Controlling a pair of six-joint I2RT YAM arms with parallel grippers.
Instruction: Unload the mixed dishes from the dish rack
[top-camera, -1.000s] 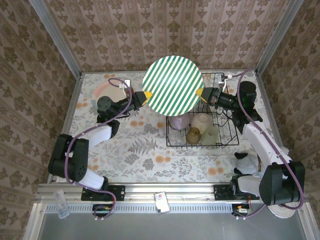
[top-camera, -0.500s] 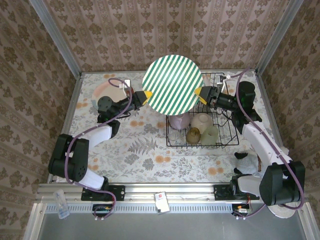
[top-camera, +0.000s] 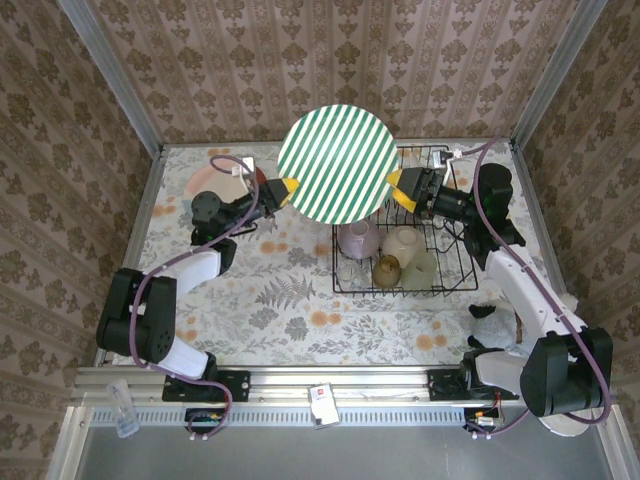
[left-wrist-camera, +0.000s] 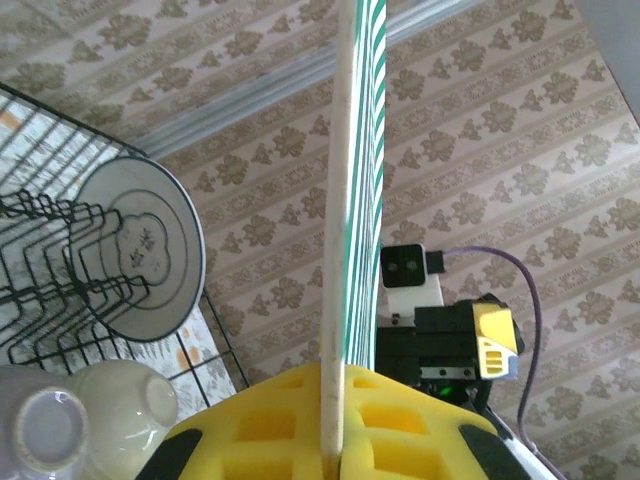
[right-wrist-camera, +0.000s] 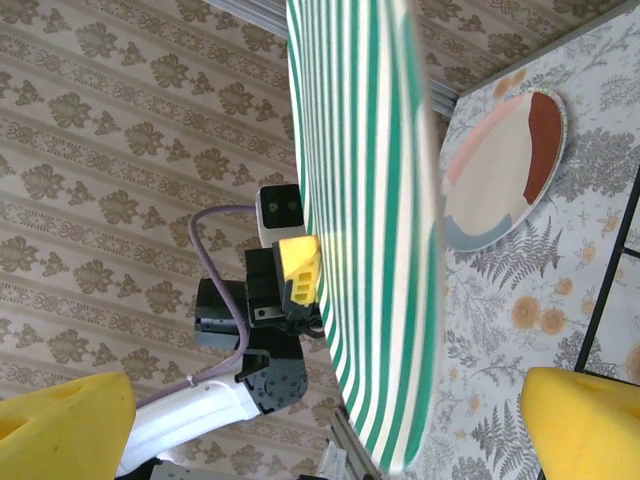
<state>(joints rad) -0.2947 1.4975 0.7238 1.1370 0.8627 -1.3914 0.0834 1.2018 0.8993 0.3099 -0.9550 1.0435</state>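
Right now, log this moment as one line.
left claw: shut on green-white striped round plate | right claw: open around plate rim | black wire dish rack: lavender bowl, small cups inside

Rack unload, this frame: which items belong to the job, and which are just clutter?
Job: green-white striped round plate clamped in left gripper; black wire dish rack holding lavender bowl, cream cup, amber cup, pale-green cup, cream ring-patterned plate; pastel multicolour plate on table.
Clutter: clear plastic bottle, small white box, both on near metal frame.
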